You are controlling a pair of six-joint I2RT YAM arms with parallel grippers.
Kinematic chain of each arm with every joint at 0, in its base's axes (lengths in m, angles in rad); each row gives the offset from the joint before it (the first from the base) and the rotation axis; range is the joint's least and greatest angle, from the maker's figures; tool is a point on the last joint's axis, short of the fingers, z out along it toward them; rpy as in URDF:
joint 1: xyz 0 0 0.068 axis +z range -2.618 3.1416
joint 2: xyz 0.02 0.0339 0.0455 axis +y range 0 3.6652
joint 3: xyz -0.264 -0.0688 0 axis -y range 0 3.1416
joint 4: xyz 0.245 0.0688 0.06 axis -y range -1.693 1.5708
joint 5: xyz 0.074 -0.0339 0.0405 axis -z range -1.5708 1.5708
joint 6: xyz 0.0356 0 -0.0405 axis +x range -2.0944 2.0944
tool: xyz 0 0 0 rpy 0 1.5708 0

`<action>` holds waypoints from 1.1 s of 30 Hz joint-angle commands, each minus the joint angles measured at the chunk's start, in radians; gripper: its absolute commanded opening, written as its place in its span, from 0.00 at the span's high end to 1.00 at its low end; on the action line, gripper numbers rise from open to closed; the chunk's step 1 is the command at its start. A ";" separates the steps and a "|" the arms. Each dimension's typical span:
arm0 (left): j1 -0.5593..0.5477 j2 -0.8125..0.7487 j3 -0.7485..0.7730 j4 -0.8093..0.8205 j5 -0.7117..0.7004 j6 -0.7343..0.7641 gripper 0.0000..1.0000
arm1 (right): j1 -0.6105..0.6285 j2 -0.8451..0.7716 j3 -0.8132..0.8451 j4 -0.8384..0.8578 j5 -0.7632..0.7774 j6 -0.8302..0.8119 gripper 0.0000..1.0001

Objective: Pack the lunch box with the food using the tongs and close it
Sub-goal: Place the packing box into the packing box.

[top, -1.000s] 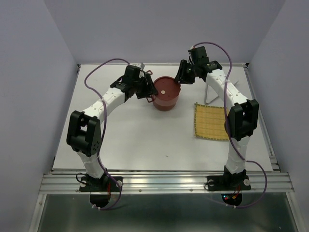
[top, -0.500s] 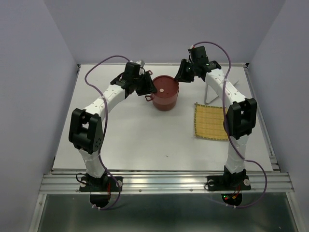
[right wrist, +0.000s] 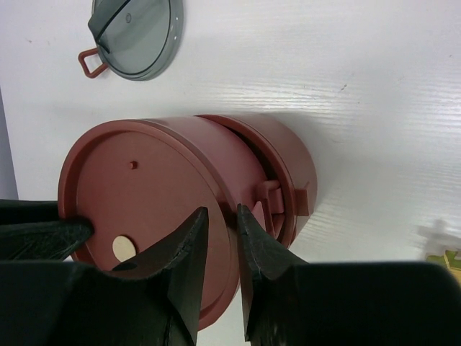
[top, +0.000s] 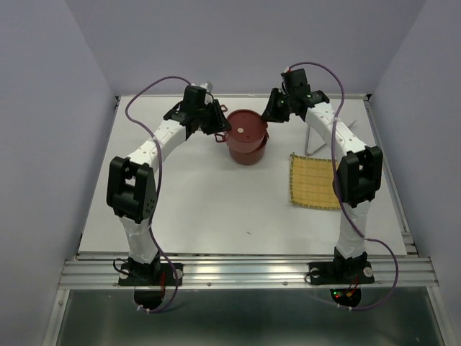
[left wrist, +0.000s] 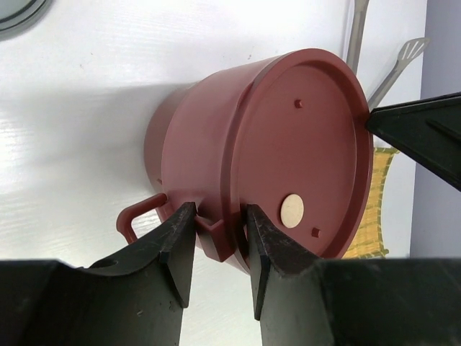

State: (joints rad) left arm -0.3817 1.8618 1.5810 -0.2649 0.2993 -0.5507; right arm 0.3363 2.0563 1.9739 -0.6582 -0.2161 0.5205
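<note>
The dark-red lunch box (top: 247, 148) stands at the back of the table with its flat lid (left wrist: 302, 151) on, pale dot (left wrist: 292, 210) showing. My left gripper (left wrist: 220, 213) is shut on a tab at the lid's left rim, beside a side handle (left wrist: 135, 216). From the opposite side, my right gripper (right wrist: 221, 212) is shut on the lid's rim (right wrist: 238, 238). In the right wrist view a gap shows between the upper part and the lower bowl (right wrist: 292, 166). The silver tongs (top: 310, 139) lie behind the mat. No food shows.
A yellow woven mat (top: 315, 180) lies right of the lunch box. A grey translucent round cover (right wrist: 138, 36) with a red tab lies on the table beyond the box. The enclosure's walls stand at the back and sides.
Both grippers have narrowed onto the lid's rim from opposite sides. The left arm moved slightly up and toward the back, and the box's top now sits higher over its base.
</note>
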 commanded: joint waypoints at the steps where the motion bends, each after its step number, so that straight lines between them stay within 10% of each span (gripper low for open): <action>1: -0.011 0.039 0.051 -0.034 0.047 0.074 0.68 | 0.010 -0.024 0.033 0.042 -0.005 0.018 0.72; 18: -0.010 0.088 0.017 -0.013 0.086 0.103 0.64 | 0.010 -0.047 0.000 0.086 -0.038 0.030 0.64; 33: -0.009 0.103 -0.038 0.039 0.123 0.087 0.93 | 0.010 -0.084 -0.037 0.109 -0.031 0.030 0.62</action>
State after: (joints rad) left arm -0.3603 1.9236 1.5833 -0.1558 0.4126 -0.5247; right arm 0.3241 2.0312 1.9457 -0.6167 -0.1993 0.5312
